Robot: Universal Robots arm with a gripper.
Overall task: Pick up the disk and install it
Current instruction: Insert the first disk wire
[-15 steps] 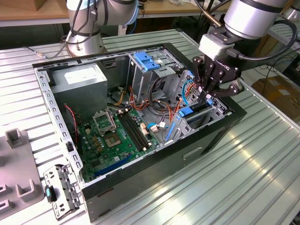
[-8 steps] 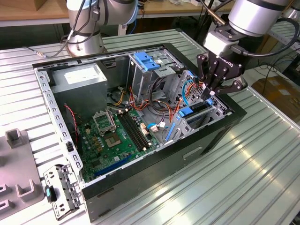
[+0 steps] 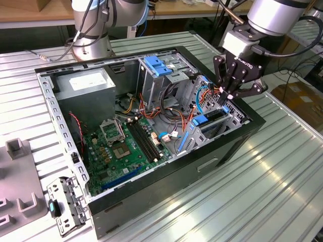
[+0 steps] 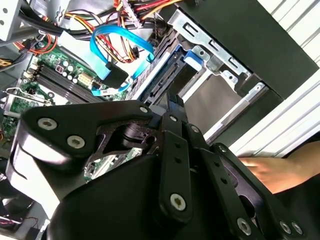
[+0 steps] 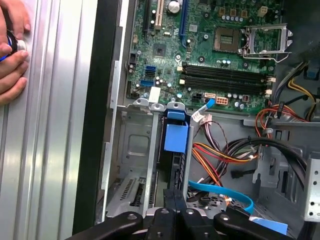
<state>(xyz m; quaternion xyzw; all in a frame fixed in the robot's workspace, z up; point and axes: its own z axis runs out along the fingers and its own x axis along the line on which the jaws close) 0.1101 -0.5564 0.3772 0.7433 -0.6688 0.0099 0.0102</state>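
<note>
The disk (image 3: 208, 120) stands on edge in a slot of the grey drive bay (image 3: 237, 117) at the corner of the open computer case on the exterior view's right. Its blue carrier tab (image 5: 176, 136) and dark edge (image 4: 161, 79) show in both wrist views. My gripper (image 3: 227, 97) hangs right over the bay. Its two fingers (image 5: 169, 196) are shut together with only a thin line between them, and their tips sit against the disk's outer end (image 4: 172, 102). Nothing shows between the fingers.
The motherboard (image 3: 126, 146) and loose orange, red and blue cables (image 5: 225, 155) lie beside the bay. A blue bracket (image 3: 159, 65) tops the rear drive cage. A person's hand (image 5: 11, 50) rests on the ribbed table by the case. Grey fixtures (image 3: 20, 151) stand at the exterior view's left.
</note>
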